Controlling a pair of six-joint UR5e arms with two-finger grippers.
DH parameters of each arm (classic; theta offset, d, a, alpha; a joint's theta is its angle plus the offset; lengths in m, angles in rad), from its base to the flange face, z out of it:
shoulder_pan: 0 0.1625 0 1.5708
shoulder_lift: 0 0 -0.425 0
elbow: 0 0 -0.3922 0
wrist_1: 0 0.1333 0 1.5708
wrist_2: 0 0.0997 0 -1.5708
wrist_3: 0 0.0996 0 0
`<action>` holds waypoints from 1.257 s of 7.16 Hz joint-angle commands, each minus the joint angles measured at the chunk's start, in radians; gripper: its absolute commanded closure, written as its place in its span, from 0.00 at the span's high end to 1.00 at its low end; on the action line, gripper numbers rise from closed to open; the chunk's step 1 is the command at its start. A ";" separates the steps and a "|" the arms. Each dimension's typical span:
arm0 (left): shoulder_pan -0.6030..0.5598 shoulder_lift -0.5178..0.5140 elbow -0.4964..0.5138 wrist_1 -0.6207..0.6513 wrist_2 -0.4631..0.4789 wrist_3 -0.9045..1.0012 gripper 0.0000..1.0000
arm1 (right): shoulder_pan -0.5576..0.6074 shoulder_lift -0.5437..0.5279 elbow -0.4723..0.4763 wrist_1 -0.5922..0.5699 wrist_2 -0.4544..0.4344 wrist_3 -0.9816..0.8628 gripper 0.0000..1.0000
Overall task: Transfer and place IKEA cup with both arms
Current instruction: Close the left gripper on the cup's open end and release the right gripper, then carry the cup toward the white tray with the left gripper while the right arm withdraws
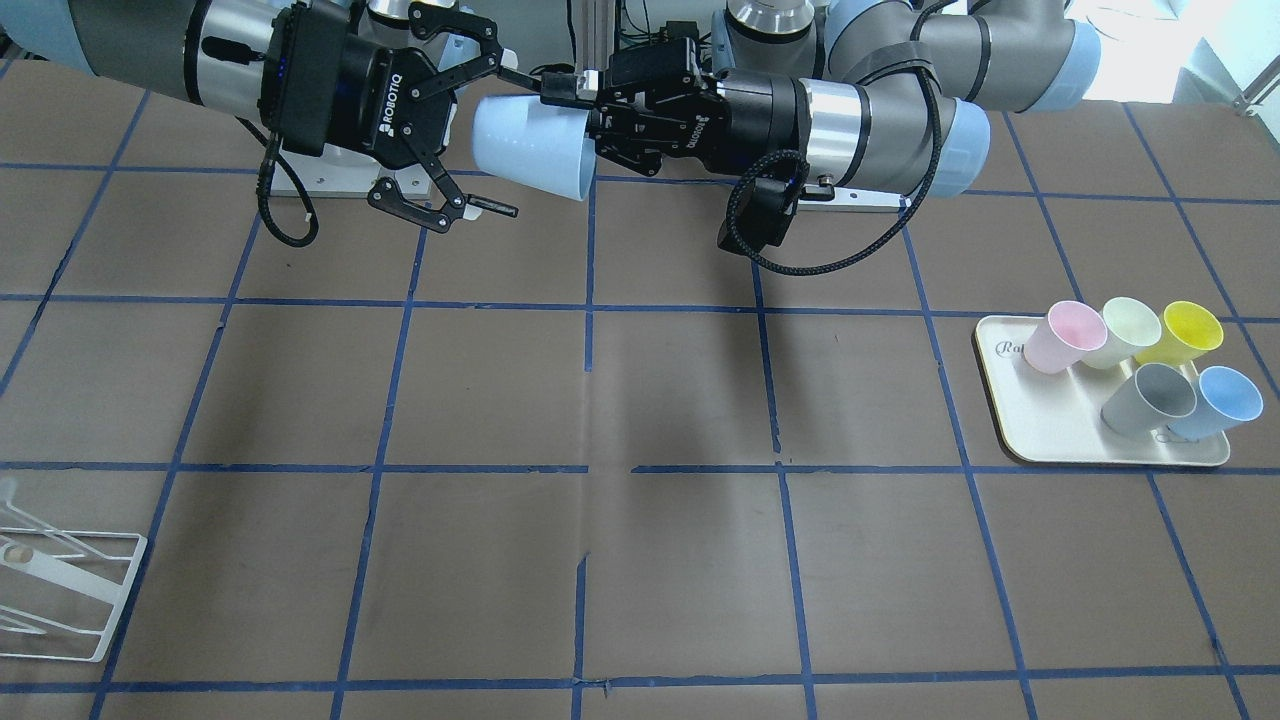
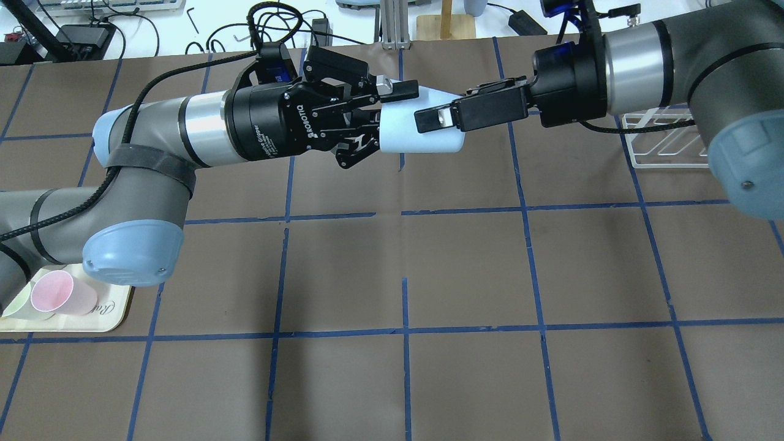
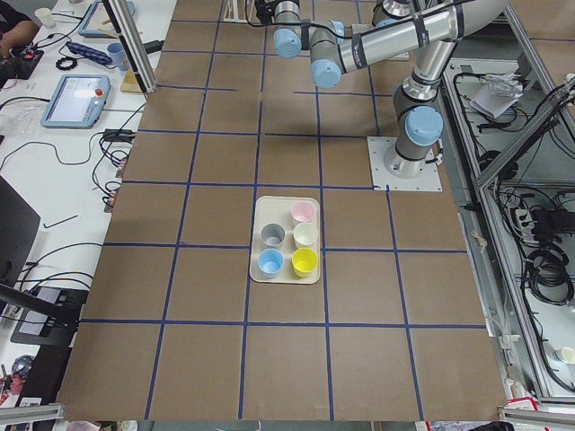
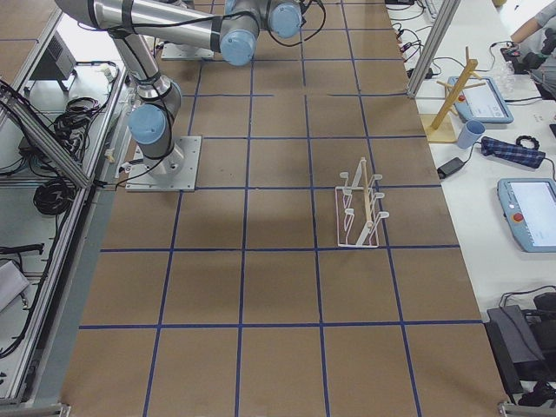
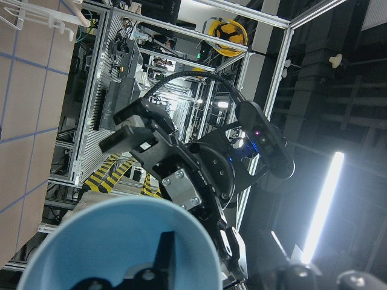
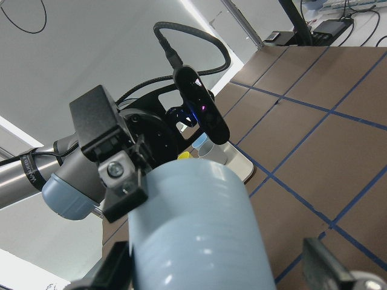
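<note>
The pale-blue IKEA cup (image 1: 530,150) hangs on its side in the air over the table's far middle; it also shows in the overhead view (image 2: 416,125). My left gripper (image 1: 575,105) is closing on the cup's rim, one finger inside the cup (image 5: 163,257) and one outside. My right gripper (image 1: 525,145) is open, its two fingers spread wide around the cup's base end and apart from its wall. In the right wrist view the cup (image 6: 199,229) fills the middle, with fingertips (image 6: 326,272) off to either side.
A cream tray (image 1: 1010,440) on the left arm's side holds pink (image 1: 1065,338), cream (image 1: 1125,330), yellow (image 1: 1190,332), grey (image 1: 1150,400) and a second blue cup (image 1: 1220,400). A white wire rack (image 1: 60,590) lies on the right arm's side.
</note>
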 commanded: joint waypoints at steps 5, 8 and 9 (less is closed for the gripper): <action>0.094 0.008 0.002 0.005 0.080 -0.115 0.00 | -0.076 0.000 -0.005 0.019 -0.176 0.008 1.00; 0.151 0.008 0.008 0.122 0.380 -0.247 0.00 | -0.107 -0.003 -0.013 0.015 -0.530 0.050 1.00; 0.159 0.011 0.006 0.135 0.456 -0.278 0.00 | -0.121 -0.003 -0.037 0.015 -0.680 0.097 1.00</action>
